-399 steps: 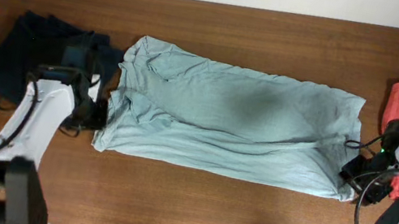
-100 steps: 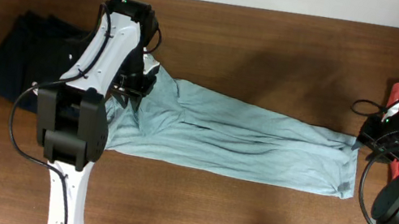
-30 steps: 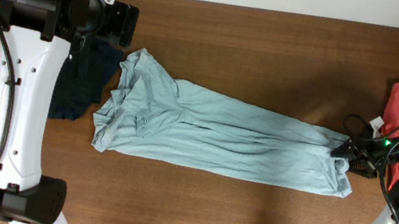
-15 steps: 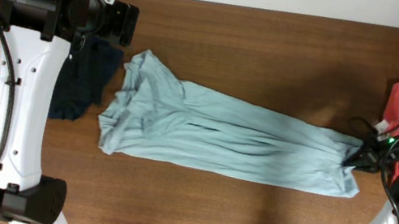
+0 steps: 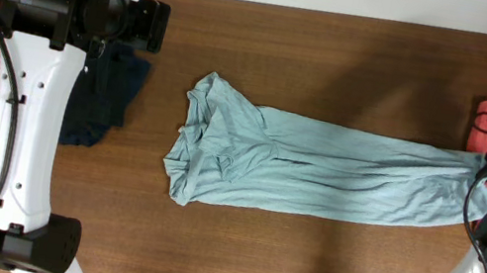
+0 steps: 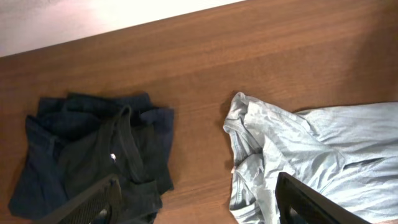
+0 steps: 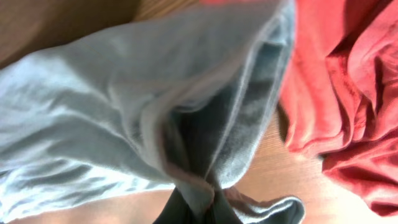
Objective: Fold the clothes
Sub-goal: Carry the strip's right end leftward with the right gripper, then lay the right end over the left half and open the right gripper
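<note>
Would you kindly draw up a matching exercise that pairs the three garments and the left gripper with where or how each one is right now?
Column one:
1. grey-blue T-shirt
2. navy garment
3. red T-shirt
4. left gripper

Column two:
A. open, holding nothing
B. far right, partly out of the overhead view
C. stretched lengthwise across the middle
D. lying at the far left

Pairs: 1-C, 2-D, 3-B, 4-A.

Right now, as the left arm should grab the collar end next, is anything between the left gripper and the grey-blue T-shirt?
Nothing visible does. The left gripper hangs open above bare table. The collar end of the grey-blue T-shirt lies on one side, and the navy garment lies apart on the other.
</note>
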You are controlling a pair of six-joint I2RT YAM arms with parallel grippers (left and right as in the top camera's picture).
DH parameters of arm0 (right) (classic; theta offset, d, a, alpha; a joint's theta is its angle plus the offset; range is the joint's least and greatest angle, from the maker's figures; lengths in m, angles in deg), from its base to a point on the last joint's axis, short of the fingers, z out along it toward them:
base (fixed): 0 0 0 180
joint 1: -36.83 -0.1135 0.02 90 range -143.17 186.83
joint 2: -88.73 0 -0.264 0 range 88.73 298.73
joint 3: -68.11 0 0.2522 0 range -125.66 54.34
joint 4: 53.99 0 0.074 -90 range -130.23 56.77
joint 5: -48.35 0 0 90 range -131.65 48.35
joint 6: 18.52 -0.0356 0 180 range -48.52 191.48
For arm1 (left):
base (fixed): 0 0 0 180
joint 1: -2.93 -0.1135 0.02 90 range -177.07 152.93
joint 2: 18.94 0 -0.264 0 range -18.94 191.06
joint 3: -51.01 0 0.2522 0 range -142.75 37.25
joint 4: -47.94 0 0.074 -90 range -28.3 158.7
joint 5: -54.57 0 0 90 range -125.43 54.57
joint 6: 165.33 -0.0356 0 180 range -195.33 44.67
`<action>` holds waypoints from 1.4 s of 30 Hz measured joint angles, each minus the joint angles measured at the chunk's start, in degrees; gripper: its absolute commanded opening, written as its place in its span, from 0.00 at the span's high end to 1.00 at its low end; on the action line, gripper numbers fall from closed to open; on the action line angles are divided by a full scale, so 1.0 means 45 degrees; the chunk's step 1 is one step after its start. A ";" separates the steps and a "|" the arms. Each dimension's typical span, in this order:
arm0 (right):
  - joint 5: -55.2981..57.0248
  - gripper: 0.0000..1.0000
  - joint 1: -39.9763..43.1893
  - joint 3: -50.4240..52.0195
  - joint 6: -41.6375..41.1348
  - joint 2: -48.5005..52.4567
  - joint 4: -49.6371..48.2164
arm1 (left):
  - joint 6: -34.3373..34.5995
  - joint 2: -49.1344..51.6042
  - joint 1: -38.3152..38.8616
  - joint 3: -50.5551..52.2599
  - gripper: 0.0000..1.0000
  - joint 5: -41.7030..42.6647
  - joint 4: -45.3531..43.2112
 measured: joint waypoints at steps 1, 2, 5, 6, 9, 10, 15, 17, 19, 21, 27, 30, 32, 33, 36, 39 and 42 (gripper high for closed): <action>0.0049 0.96 -0.0189 -0.0219 -0.0015 0.0000 0.0214 | 0.0000 0.0000 0.0000 0.0000 0.21 0.0000 -0.0049; 0.0083 0.96 -0.0350 -0.0355 -0.0015 0.0000 0.0335 | 0.0000 0.0000 0.0000 0.0000 0.21 0.0000 -0.0083; 0.0151 0.96 -0.1248 -0.0714 -0.0015 -0.0005 0.0602 | 0.0000 0.0000 0.0000 0.0000 0.21 0.0005 -0.0112; 0.0165 0.96 -0.1608 -0.0733 -0.0015 -0.0024 0.0597 | 0.0000 0.0000 0.0000 0.0000 0.21 0.0005 -0.0117; 0.0228 0.96 -0.2905 -0.0748 -0.0015 -0.0073 0.0612 | 0.0000 0.0000 0.0000 0.0000 0.21 -0.0039 -0.0117; 0.0233 0.96 -0.3361 -0.0748 -0.0015 -0.0097 0.0602 | 0.0000 0.0000 0.0000 0.0000 0.21 -0.0044 -0.0117; 0.0243 0.96 -0.5688 -0.0748 -0.0019 -0.0155 0.0544 | 0.0000 0.0000 0.0000 0.0000 0.21 -0.0083 -0.0117; 0.0243 0.96 -0.6513 -0.0748 -0.0015 -0.0165 0.0534 | 0.0000 0.0000 0.0000 0.0000 0.20 -0.0083 -0.0117; 0.0243 0.96 -0.7412 -0.0748 -0.0068 -0.0170 0.0520 | 0.0000 0.0000 0.0000 0.0000 0.20 -0.0087 -0.0117; 0.0248 0.96 -0.8160 -0.0748 -0.0151 -0.0175 0.0437 | 0.0000 0.0000 0.0000 0.0000 0.21 -0.0131 -0.0117; 0.0282 0.96 -1.0394 -0.0597 -0.0340 -0.0189 -0.0253 | 0.0000 0.0000 0.0000 0.0000 0.20 -0.0291 -0.0112; 0.0282 0.96 -1.1074 -0.0029 -0.0529 -0.0228 -0.0578 | 0.0000 0.0000 0.0000 0.0000 0.20 -0.0321 -0.0112; 0.0282 0.93 -1.1351 0.0588 -0.0622 -0.0228 -0.0714 | 0.0000 0.0000 0.0000 0.0000 0.20 -0.0325 -0.0112; 0.0287 0.83 -1.1419 0.0816 -0.0622 -0.0233 -0.0724 | 0.0000 0.0000 0.0000 0.0000 0.20 -0.0325 -0.0117; 0.0291 0.62 -1.1647 0.1613 -0.0622 -0.0233 -0.0831 | 0.0000 0.0000 0.0000 0.0000 0.20 -0.0325 -0.0117; 0.0141 0.57 -1.1885 0.1851 -0.0481 -0.0233 -0.0811 | 0.0000 0.0000 0.0000 0.0000 0.20 -0.0330 -0.0117; -0.0078 0.56 -1.2162 0.1851 -0.0316 -0.0277 -0.0821 | 0.0000 0.0000 0.0000 0.0000 0.20 -0.0330 -0.0112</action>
